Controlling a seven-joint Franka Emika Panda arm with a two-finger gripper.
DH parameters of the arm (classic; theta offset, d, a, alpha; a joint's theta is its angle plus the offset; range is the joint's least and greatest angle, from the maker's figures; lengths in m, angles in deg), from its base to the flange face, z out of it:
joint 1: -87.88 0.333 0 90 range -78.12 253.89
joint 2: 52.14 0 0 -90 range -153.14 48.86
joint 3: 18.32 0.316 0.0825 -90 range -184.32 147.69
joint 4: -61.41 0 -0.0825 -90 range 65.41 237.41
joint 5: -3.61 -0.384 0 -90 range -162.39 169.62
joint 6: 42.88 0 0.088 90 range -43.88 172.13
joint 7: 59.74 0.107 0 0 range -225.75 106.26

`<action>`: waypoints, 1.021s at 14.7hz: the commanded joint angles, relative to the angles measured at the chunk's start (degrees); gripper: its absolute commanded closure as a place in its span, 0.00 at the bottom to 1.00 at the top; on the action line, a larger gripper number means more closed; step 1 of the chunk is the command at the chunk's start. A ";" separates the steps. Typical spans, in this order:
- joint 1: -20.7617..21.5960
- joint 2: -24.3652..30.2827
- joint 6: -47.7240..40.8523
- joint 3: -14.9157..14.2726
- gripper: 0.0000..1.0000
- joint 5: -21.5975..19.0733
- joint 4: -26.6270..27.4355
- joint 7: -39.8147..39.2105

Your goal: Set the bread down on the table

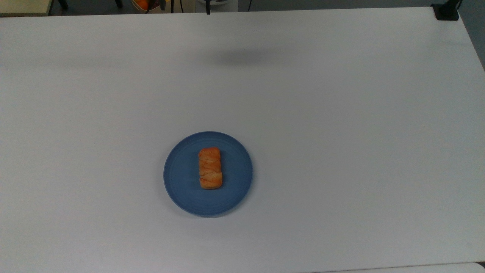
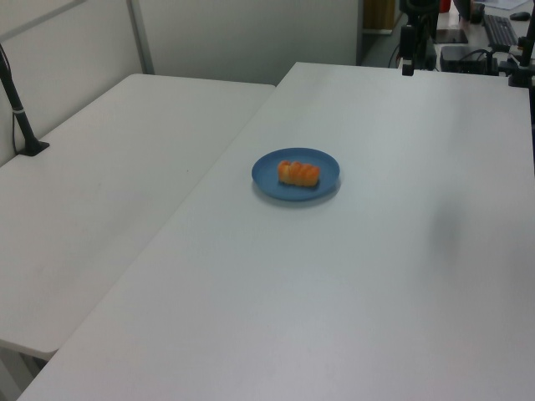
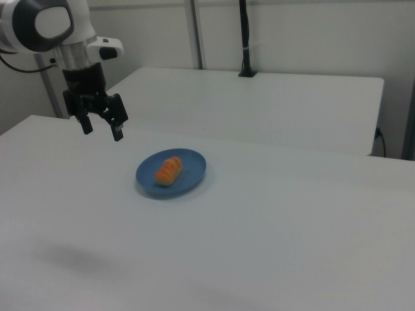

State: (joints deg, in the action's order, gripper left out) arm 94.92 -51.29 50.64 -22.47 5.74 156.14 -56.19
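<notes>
Upper left of the right view: the gripper hanging in the air above the table, fingers spread apart with nothing between them, well apart from the blue plate. In the top view, just a soft grey shadow on the white top near the upper middle of the frame, probably cast by the arm. At lower centre of the top view, the bread lying lengthwise on the middle of the plate, and in the left view sitting crosswise in the dish near the centre of the frame.
</notes>
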 commanded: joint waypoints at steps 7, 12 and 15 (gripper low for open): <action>0.79 0.21 -0.09 -1.03 0.00 -1.16 -0.16 -0.57; 0.79 0.03 0.00 -1.03 0.00 -1.16 -0.25 -0.65; 0.79 -1.36 -0.18 -1.03 0.00 -1.25 -2.17 -0.57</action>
State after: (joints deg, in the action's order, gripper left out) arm 94.92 -51.38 50.64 -22.52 5.74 156.13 -56.19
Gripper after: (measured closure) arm 0.000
